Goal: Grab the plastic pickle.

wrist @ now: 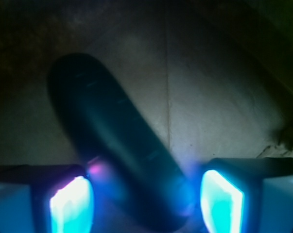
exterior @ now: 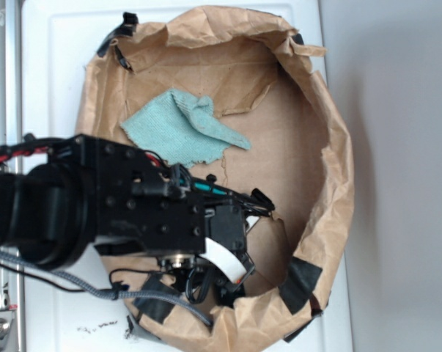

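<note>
Pickle (wrist: 119,145) fills the middle of the wrist view: dark green, glossy, oblong, rounded ends, lying diagonal from upper left to lower right on brown paper. Its lower end sits between the two fingers, low in frame. Blurry, very close to the lens.

Going left to right in the wrist view: the left finger pad (wrist: 71,204) glows pale blue-white with a pink tinge at its top, then comes the pickle's lower end, then the right pad (wrist: 221,201) glows cyan. Gripper (wrist: 146,204) is spread wide, one pad either side of the pickle. The left pad is just beside the pickle's flank, and contact cannot be confirmed; the right pad looks close to the lower end but a thin gap or touch cannot be told apart. Nothing is pinched yet as far as visible.

Exterior view, left to right: the black arm (exterior: 96,205) reaches in from the left edge over a white table (exterior: 52,59), and its wrist and gripper (exterior: 239,242) point down inside a crumpled brown paper bag (exterior: 330,183) with rolled-down walls and black tape patches. A teal cloth (exterior: 180,128) lies on the bag floor above the arm, apart from the gripper. The pickle is hidden under the gripper in this view. The seashell is not visible.
</note>
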{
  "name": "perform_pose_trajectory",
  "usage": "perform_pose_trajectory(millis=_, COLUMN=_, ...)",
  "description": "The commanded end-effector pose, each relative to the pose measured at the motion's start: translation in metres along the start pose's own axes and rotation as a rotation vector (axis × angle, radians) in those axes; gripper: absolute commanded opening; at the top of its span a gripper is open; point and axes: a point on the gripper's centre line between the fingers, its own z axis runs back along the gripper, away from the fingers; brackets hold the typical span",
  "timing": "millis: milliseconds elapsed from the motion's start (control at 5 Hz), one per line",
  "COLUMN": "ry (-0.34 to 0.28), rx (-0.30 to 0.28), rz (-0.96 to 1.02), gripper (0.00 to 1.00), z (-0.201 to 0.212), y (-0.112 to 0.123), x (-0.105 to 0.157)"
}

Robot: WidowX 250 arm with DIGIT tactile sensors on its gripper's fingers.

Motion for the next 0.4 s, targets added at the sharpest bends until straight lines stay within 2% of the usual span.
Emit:
perform_pose_trajectory(millis=0, ry=-0.146, rx=-0.127, rz=-0.019, gripper=0.0, z=0.069, y=0.024, x=-0.002)
perform_pose_trajectory(millis=200, ry=-0.191, rx=-0.206, rz=-0.029, gripper=0.0, z=0.101, y=0.038, x=-0.015)
